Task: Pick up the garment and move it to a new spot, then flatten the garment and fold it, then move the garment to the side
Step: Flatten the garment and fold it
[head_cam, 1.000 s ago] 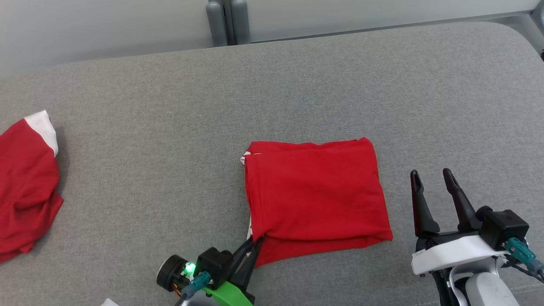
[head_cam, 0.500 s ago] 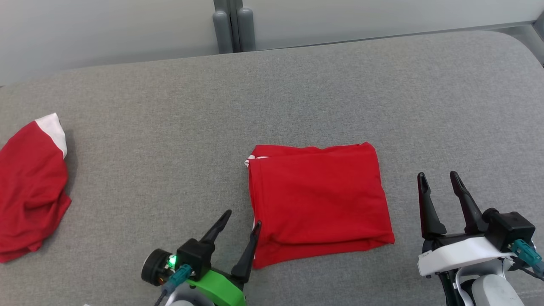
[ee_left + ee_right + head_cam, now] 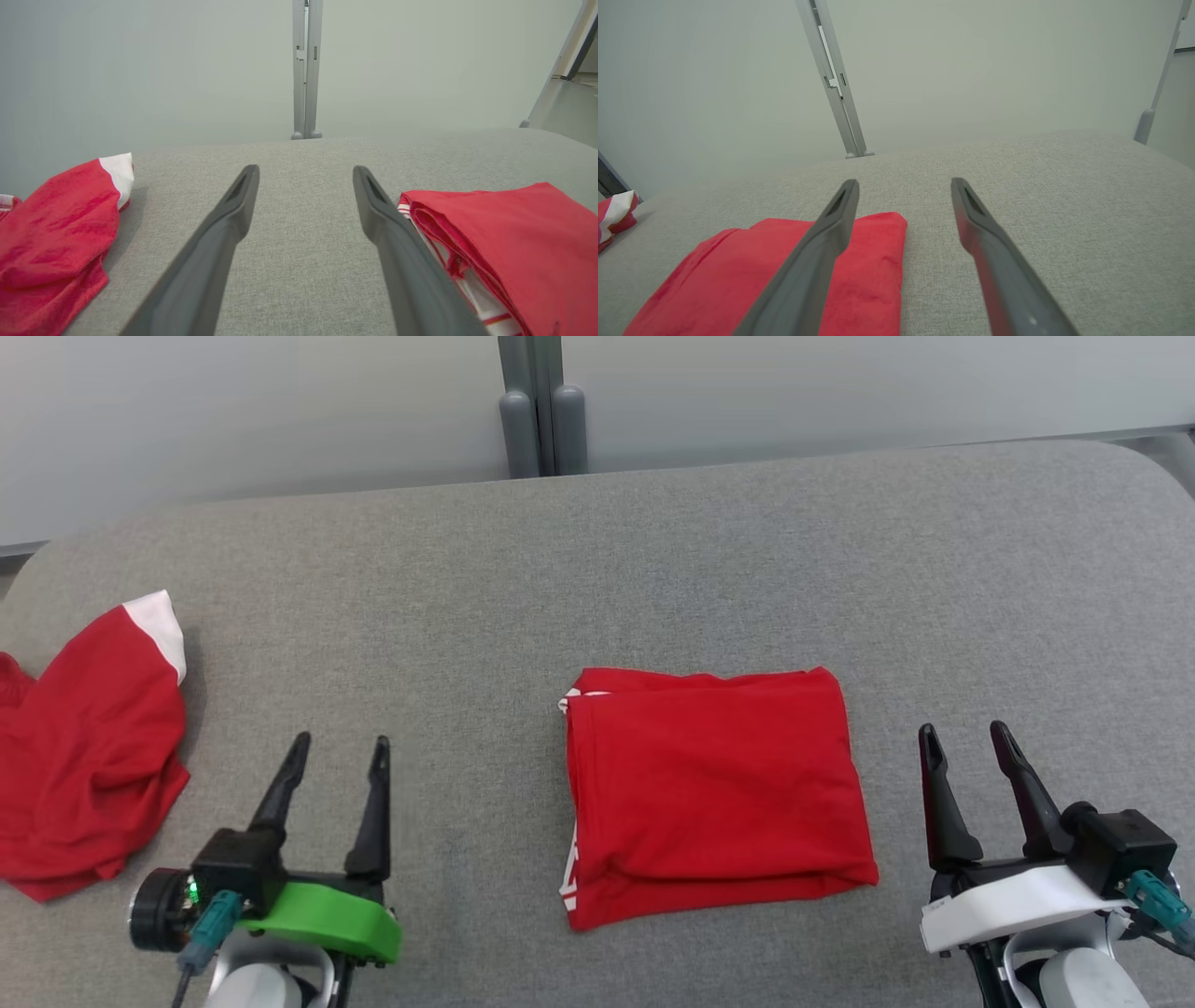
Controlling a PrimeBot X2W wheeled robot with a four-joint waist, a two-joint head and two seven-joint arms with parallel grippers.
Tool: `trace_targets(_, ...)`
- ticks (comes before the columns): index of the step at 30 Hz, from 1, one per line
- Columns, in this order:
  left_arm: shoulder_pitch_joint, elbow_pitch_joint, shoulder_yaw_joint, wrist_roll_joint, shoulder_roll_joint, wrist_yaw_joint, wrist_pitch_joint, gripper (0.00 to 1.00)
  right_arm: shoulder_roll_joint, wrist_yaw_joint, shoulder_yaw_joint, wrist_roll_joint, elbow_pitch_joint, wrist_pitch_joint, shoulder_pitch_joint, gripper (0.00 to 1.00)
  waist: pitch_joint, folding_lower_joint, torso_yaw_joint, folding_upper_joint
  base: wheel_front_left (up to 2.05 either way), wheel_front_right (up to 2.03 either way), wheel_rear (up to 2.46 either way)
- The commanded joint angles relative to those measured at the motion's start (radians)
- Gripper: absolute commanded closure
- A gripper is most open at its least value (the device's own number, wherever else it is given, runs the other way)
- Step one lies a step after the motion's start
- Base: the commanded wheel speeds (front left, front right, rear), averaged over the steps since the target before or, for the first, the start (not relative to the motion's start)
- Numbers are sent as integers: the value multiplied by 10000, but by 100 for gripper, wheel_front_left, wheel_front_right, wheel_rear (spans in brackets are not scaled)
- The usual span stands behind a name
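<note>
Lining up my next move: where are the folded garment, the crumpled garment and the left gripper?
folded garment [image 3: 714, 789], head view, middle of its top layer.
crumpled garment [image 3: 93, 747], head view, middle of the red cloth.
left gripper [image 3: 341, 742], head view, midway between its open fingertips.

left claw [image 3: 341, 740]: jaws apart, empty | right claw [image 3: 963, 728]: jaws apart, empty

Grey fabric surface [image 3: 653, 569]; pale wall [image 3: 233, 411]; grey post [image 3: 541, 401]

head view: crumpled red garment [image 3: 93, 756] cut by left edge | left wrist view: folded garment [image 3: 514, 242] cut by right edge
</note>
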Motion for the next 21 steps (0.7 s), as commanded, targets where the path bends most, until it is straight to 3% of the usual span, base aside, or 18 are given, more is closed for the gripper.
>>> trace_targets(1, 177, -43, 235, 70, 84, 48, -27, 0, -58, -16, 4, -69, -7, -27, 158, 0, -86, 0, 18, 0, 0, 0, 0)
trace_targets(9, 810, -198, 1431, 405, -37, 22, -29, 0, -150, -16, 16, -114, 86, -26, 437, 0, -470, 0, 43, 0, 0, 0, 0)
trace_targets(21, 1445, 91, 2095, 720, -331, -298, -29, 0, -128, -16, 107, -224, 241, -26, 900, 0, -823, 0, 264, 0, 0, 0, 0)
